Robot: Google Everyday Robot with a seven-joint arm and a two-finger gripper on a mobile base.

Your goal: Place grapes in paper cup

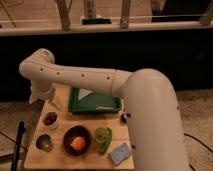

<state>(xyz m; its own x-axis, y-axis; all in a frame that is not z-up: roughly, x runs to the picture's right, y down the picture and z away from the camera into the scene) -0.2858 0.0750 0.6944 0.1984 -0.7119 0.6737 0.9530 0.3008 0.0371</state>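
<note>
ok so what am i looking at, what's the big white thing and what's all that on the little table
The big white shape is a robot's arm, seen by one camera looking down past it. It bends at an elbow and ends in the gripper, which hangs over the far corner of the wooden table, just beyond the paper cup. The dark grapes appear to lie in that cup. Also there: a grey metal cup, a brown bowl with an orange lump, a green cup, a blue sponge and a green tray. Whether the gripper holds anything I cannot tell.

Wooden table [52,160] on speckled floor [197,116], dark wall [100,54] behind.
</note>
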